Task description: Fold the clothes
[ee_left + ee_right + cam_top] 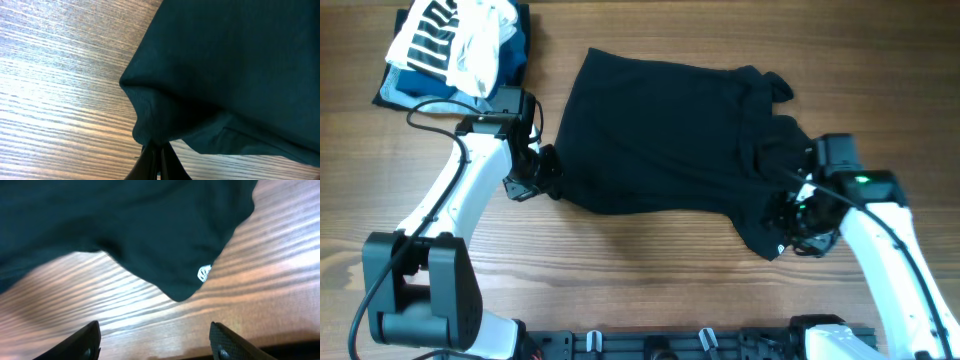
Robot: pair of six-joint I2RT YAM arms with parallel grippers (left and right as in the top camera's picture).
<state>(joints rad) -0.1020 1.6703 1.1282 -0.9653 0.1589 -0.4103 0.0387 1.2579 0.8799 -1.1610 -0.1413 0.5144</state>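
Off the upper left corner of the black garment (660, 140), a stack of other clothes (460, 50) is sitting on the wooden table (650, 300). A striped black-and-white piece and a white one are lying on top of blue fabric. Bare wood is showing between this stack and the garment.

The left arm (470, 190) is reaching toward the garment's left edge, and the left gripper (540, 172) is meeting the cloth at its lower left corner. In the left wrist view its fingers (146, 165) are pressing together on a bunched corner of the dark fabric. The cloth is puckering into folds just above the pinch.

The garment itself is lying across the middle of the table. Its left and central parts are spreading fairly flat, while its right part is crumpling into thicker folds, with a sleeve-like flap sticking out at the upper right.

At the garment's lower right edge, the right arm (890, 250) is bringing the right gripper (798, 218) up against the rumpled cloth. In the right wrist view its fingers (87, 342) are standing wide apart with only bare wood between them. A pointed fold bearing the small light logo (204, 273) is lying just ahead of them, and nothing is being held.
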